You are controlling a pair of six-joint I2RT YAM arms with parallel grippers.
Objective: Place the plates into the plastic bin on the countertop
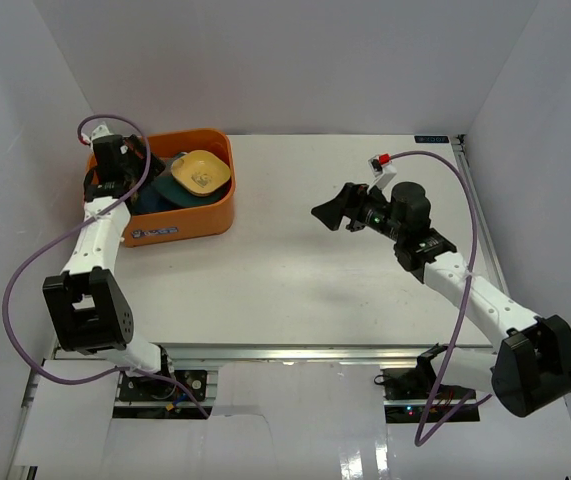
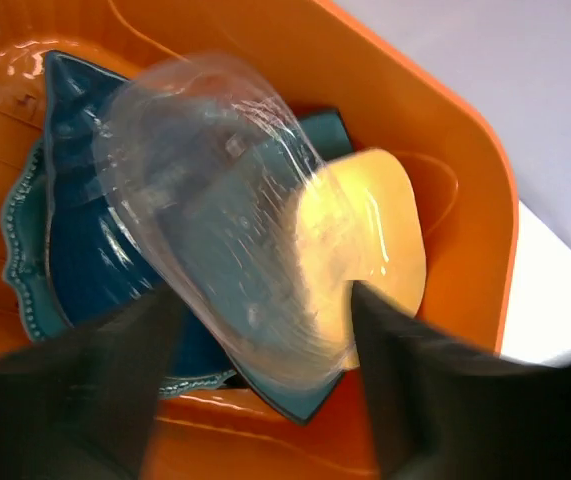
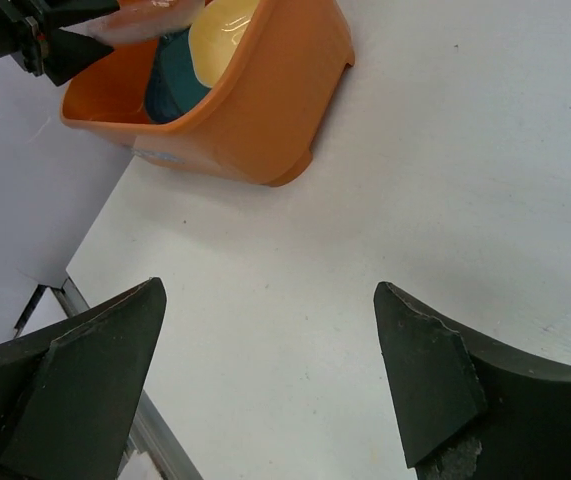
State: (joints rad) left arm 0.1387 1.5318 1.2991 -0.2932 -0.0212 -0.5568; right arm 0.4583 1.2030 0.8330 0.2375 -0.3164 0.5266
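At upper left, the large orange rectangular plastic bin holds every dish in sight. The left gripper hangs inside it, fingers apart on either side of one small clear dish; whether they grasp it or have let go, I cannot tell. Beneath lie three teal dishes, scalloped round, leaf-shaped and rounded-square, and beside them one small yellow plate: five counted, with others possibly hidden. The white countertop carries no plate. At right, the right gripper hovers spread wide, grasping nothing. The task looks nearly finished.
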